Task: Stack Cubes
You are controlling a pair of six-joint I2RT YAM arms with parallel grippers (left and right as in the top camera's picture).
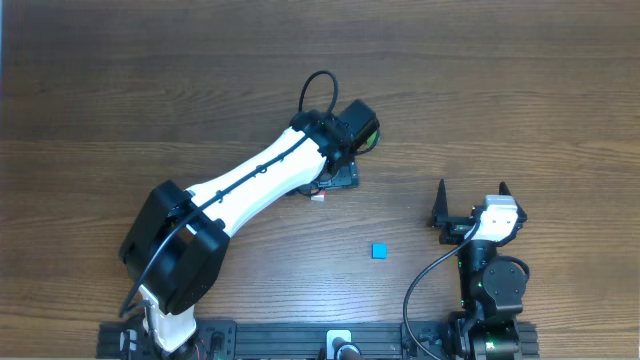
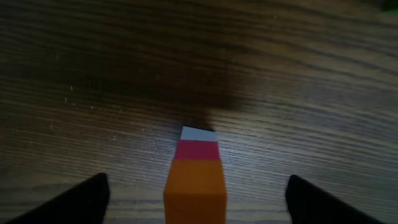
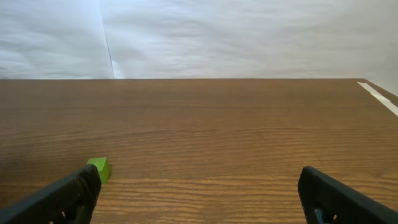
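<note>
Cube stack (image 2: 196,163) stood three high on the wood table (image 3: 249,124), directly below the released left gripper (image 2: 197,179).
Left wrist view gave the layers: orange cube (image 2: 194,190) on top, red cube (image 2: 197,150) under it, white cube (image 2: 198,134) at the bottom, with both fingers spread wide to either side and neither touching. Top view added the blue cube (image 1: 379,250), lying alone on the table between the two arm bases, nearer the right one, and a sliver of green just beside the left wrist. Right wrist view showed that as a whole green cube (image 3: 99,169), sitting flat on the table. Right gripper (image 1: 472,190) was released too, holding nothing, near its own base and well apart from every cube.
</note>
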